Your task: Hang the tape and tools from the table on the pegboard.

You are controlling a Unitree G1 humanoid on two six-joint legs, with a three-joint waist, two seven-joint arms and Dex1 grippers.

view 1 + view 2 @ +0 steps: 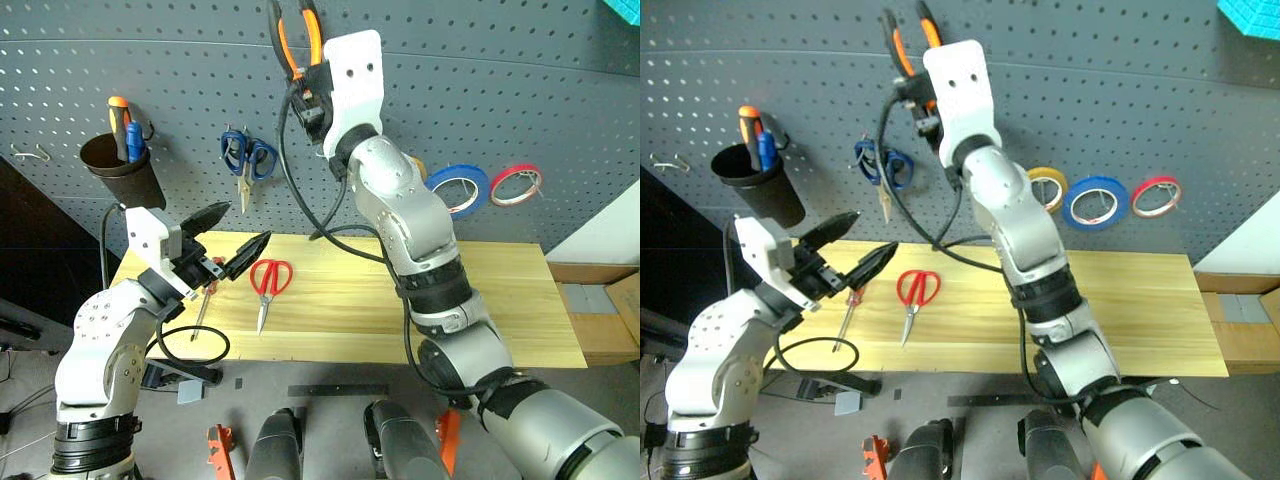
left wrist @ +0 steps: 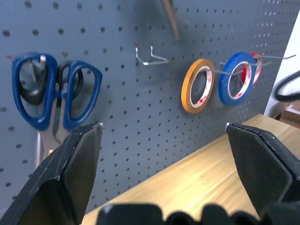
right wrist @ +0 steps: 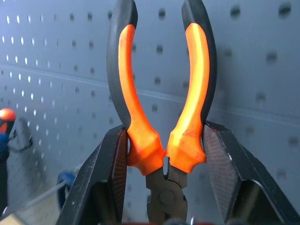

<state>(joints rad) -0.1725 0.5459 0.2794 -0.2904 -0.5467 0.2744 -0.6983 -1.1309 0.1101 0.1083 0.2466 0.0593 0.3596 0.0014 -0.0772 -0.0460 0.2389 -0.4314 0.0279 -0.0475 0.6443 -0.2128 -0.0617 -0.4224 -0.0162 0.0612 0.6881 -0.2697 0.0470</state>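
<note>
Your right gripper (image 3: pixel 165 154) holds the small pliers with orange-and-black handles (image 1: pixel 297 38) by the neck, handles up, raised against the dark grey perforated pegboard (image 1: pixel 500 80). Your left gripper (image 1: pixel 232 240) hovers over the left end of the light yellow wooden counter (image 1: pixel 480 310), jaws wide and empty. The red-handled scissors (image 1: pixel 268 285) and slim red-handled screwdriver (image 1: pixel 848 315) lie near that end; the thin blue tape ring (image 1: pixel 462 190) already hangs. The pinch is narrow, so the pliers could twist or drop if a handle snags. You cannot see the target hook behind them.
</note>
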